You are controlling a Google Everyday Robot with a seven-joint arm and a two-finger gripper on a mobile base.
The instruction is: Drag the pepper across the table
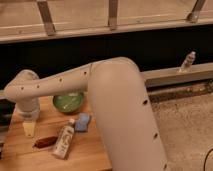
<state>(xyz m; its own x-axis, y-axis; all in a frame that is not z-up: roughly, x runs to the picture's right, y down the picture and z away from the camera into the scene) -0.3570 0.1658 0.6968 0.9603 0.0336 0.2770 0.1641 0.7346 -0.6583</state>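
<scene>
Red-brown pepper (45, 142) lies near left on the wooden desk (89, 153), untouched. The gripper (29, 129) hangs just beyond it; whether spread or closed, I cannot tell. Dragging looks not yet begun.

The robot's cream-white arm (120, 115), built of smooth rounded plastic shells, is showing a thick bulbous segment with a few small dark holes down its right side. A slimmer tubular segment is carrying a row of small dark dots along its length, ending in a rounded joint cap (24, 85). The pale yellowish gripper (29, 128) is hanging below that cap, over the left end of the light wooden plank table (47, 117).
</scene>
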